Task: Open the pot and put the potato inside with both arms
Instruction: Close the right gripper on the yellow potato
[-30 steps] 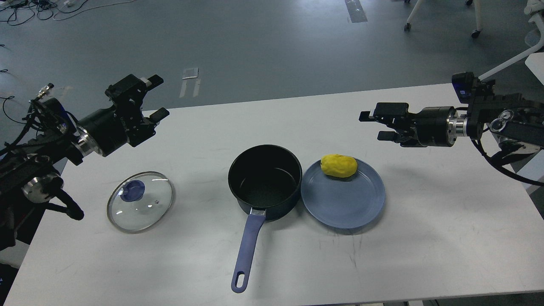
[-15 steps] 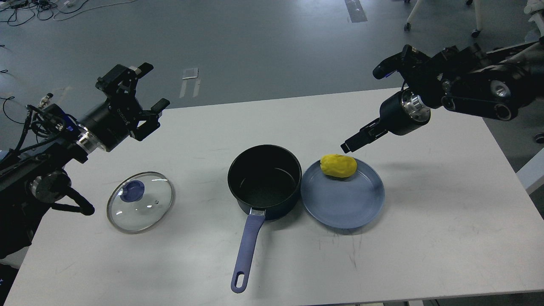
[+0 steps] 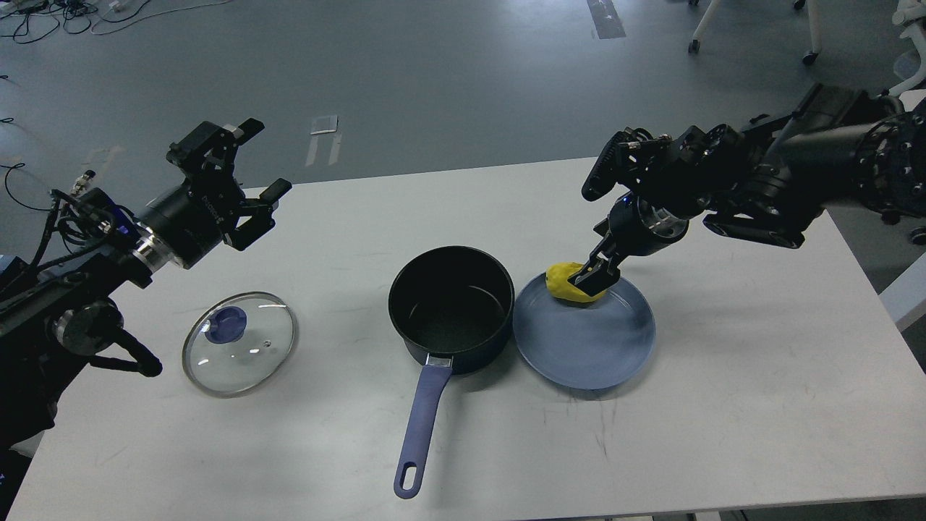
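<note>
Potato (image 3: pixel 563 283) on the far edge of the plate (image 3: pixel 586 347), right hand (image 3: pixel 589 281) coming down on it from above — fingers at its right side, whether clamped, merely touching or not yet on it cannot be told. Just left of that hand, pot (image 3: pixel 451 307) open and empty, touching the plate, blue handle toward the near table (image 3: pixel 723 405) edge. Left hand (image 3: pixel 249 166) raised above the table's far left, fingers apart, holding nothing. Below and nearer than that hand — glass lid (image 3: pixel 239 342) flat on the table, knob up, well apart from the pot.
</note>
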`<state>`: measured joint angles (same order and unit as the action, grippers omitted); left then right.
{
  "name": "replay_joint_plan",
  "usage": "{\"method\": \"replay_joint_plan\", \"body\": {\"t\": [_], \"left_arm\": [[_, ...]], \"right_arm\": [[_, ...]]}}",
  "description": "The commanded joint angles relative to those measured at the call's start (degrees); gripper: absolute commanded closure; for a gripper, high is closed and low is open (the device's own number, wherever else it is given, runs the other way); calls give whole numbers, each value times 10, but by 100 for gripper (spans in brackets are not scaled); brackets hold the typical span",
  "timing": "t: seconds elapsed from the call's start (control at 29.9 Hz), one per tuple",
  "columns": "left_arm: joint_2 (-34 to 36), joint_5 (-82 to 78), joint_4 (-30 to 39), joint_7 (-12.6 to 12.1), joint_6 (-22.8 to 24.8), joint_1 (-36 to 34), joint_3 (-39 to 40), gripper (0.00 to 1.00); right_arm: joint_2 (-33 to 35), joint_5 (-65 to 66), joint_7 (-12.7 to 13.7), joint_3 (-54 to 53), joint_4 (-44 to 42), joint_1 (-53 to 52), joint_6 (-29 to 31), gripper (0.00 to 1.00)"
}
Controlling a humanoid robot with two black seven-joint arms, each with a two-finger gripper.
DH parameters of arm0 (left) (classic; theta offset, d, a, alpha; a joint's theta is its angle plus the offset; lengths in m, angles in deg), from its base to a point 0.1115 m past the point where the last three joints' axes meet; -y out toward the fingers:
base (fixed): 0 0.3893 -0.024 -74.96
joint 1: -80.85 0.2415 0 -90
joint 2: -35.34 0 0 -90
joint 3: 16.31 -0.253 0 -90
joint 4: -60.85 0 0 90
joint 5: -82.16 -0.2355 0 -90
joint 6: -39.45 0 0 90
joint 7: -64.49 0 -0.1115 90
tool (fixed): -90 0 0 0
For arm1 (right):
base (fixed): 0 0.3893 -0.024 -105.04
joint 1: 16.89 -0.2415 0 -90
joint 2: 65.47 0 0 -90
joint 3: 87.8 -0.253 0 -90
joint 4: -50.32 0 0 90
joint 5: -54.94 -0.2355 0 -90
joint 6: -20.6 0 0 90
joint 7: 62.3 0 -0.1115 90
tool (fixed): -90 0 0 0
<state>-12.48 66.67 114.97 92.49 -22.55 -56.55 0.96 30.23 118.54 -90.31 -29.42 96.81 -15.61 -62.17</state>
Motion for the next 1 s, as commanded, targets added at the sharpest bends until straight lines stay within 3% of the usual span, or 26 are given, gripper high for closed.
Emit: {"method": "replay_joint_plan", "body": {"t": [0.0, 0.33, 0.77, 0.87, 0.97], "left_arm": [[-1, -1, 0, 0, 0, 0, 6, 2], [3, 0, 1, 0, 0, 1, 7, 2], [5, 0, 1, 0, 0, 2, 7, 2], [4, 0, 2, 0, 0, 3, 7, 2], [4, 0, 2, 0, 0, 4, 7, 2]], "right_arm": [[-6, -1, 0, -1, -1, 9, -6, 0], [-33, 0, 0, 5, -13, 31, -58, 6], [-44, 1, 0, 15, -42, 49, -60, 8], [-45, 1, 0, 29, -42, 50, -67, 14], [-44, 1, 0, 31, -42, 52, -71, 28]]}}
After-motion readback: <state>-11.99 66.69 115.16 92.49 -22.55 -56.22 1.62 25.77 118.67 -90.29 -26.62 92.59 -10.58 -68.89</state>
